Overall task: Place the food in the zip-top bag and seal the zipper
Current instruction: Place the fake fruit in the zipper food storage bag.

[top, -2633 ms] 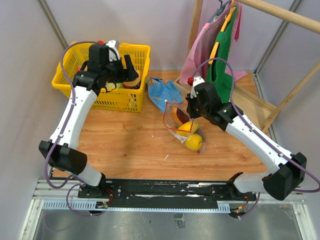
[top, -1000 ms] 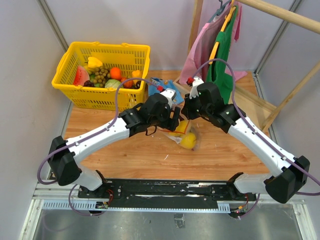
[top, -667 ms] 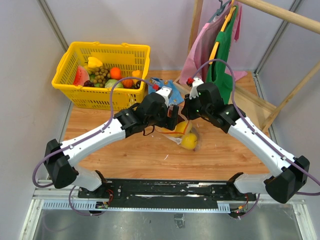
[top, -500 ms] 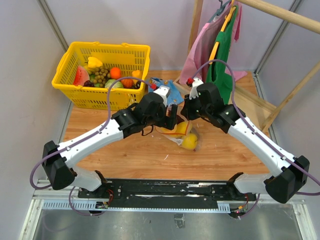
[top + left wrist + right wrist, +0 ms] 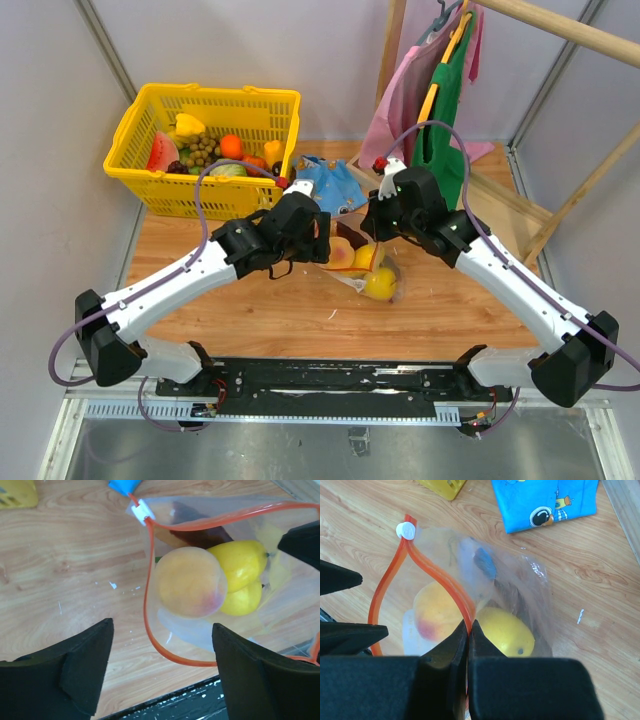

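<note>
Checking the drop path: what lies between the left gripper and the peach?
Nothing solid: in the left wrist view, the open left gripper hangs over the open zipper loop, the peach showing through it.

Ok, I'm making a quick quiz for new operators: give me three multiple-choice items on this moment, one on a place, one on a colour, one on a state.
1. Where is the peach? A in the basket; B on bare wood; C inside the zip-top bag.
2. What colour is the zipper? A red-orange; B blue; C green.
3. How is the bag's mouth? A sealed; B open; C folded under.
Answers: C, it shows through the clear plastic; A, the strip along the rim; B, the strip loops wide while the right gripper pinches it.
</note>
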